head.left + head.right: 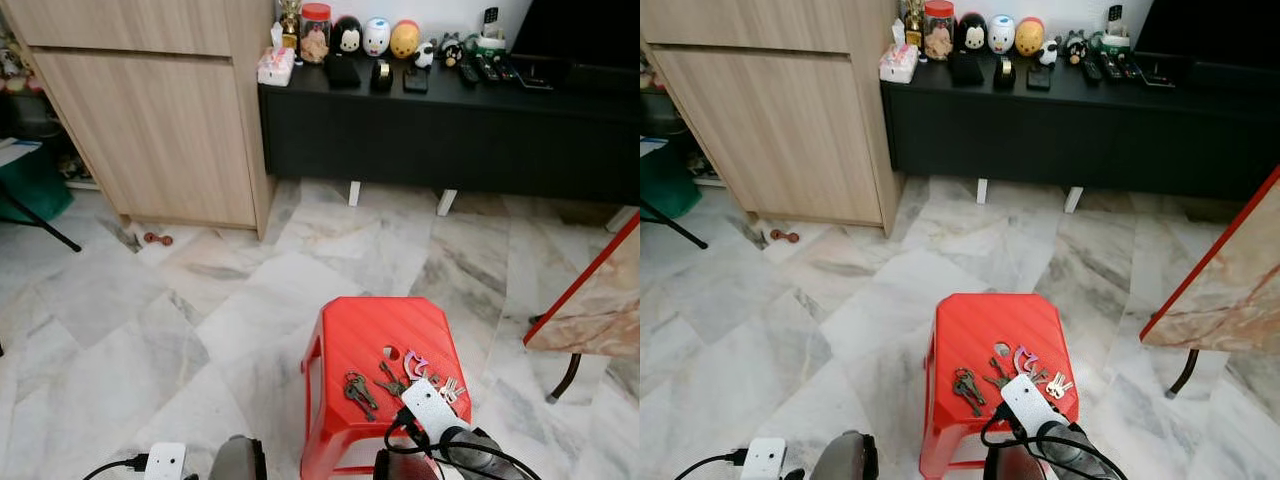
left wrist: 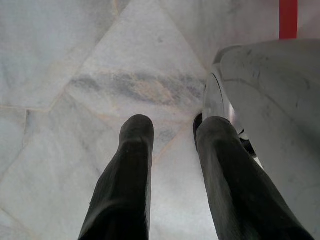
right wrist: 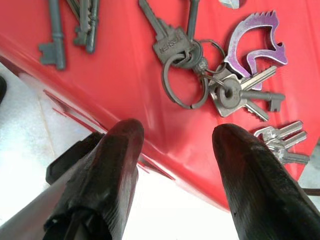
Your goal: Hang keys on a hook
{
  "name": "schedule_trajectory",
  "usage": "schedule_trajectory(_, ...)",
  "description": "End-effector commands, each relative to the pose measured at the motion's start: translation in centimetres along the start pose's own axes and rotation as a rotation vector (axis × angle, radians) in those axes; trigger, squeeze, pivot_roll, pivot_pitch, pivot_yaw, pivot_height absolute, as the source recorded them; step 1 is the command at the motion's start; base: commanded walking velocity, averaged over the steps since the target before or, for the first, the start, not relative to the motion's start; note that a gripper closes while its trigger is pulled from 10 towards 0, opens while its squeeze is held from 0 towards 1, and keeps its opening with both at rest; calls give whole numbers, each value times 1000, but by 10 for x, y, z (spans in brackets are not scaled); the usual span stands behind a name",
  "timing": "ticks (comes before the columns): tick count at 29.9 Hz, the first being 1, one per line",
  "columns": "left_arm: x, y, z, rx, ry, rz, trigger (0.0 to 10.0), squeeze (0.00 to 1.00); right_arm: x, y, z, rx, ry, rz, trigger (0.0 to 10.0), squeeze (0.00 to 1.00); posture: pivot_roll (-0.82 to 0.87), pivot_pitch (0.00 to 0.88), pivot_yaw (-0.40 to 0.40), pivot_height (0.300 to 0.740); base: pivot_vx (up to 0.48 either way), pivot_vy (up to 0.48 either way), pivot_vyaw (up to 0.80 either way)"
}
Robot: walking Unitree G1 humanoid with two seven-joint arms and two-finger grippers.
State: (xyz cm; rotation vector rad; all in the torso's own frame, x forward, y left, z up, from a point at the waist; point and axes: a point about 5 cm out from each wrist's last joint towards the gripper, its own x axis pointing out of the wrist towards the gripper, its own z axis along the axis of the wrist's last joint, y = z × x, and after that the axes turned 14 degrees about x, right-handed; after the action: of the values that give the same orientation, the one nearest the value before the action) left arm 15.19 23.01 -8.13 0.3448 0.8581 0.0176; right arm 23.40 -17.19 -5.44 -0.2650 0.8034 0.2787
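Keys lie in three bunches on the red stool [image 1: 375, 335] straight ahead of the robot, on the half of the seat nearest it. At about 8 o'clock on the seat is a dark bunch of old-style keys [image 1: 358, 390]; toward the middle sits the ring bunch with the purple horse-head fob [image 3: 256, 44], and beside it at roughly 4 o'clock a small silver set [image 3: 283, 142] rests close to the seat's edge.

Right gripper [image 3: 175, 150] hovers just short of the stool's near edge, its two black fingers spread well apart with nothing between them, aimed toward the ring bunch [image 3: 197, 70]. That open stance looks like preparation for a pick: my guess is the fob bunch is the target, since it lies in line with the gap.

Left gripper [image 2: 172, 135] hangs beside the robot's body over the marble floor [image 1: 150, 300], fingers parted and empty, apparently idle.

No hook can be made out. Beyond the stool, at 12 o'clock, stands a black cabinet [image 1: 440, 135] carrying small figurines, with a wooden cupboard [image 1: 150, 120] at 10 o'clock. Hanging has not yet begun.
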Motion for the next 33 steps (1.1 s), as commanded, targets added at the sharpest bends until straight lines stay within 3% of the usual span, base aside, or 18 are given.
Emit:
schedule_trajectory(1,-8,-26,-20,4,67,-89,10000,0,-1,-4,-1,-30,-7,-15,10000,0,30,184,-113,638,0,0,0)
schedule_trajectory(6,-11,-27,-22,7,54,-76,10000,0,0,-7,6,-117,-28,-25,10000,0,28,198,-119,638,0,0,0)
schedule_trajectory(14,-14,-30,-25,2,48,-72,10000,0,0,-7,9,-118,-42,-14,10000,0,31,212,-126,638,0,0,0)
schedule_trajectory(25,-16,-31,-26,1,40,-66,10000,0,2,-4,31,-105,-142,10,10000,0,35,213,-129,638,0,0,0)
schedule_trajectory(29,-18,-28,-22,-34,-24,8,10000,0,2,-4,32,-116,-136,18,10000,0,36,216,-131,638,0,0,0)
schedule_trajectory(30,-21,-24,-16,-51,-108,94,10000,0,2,-2,29,-130,-122,29,10000,0,41,218,-132,638,0,0,0)
schedule_trajectory(33,-24,-22,-11,-69,-174,133,10000,0,2,-1,27,-138,-113,35,10000,0,41,218,-132,638,0,0,0)
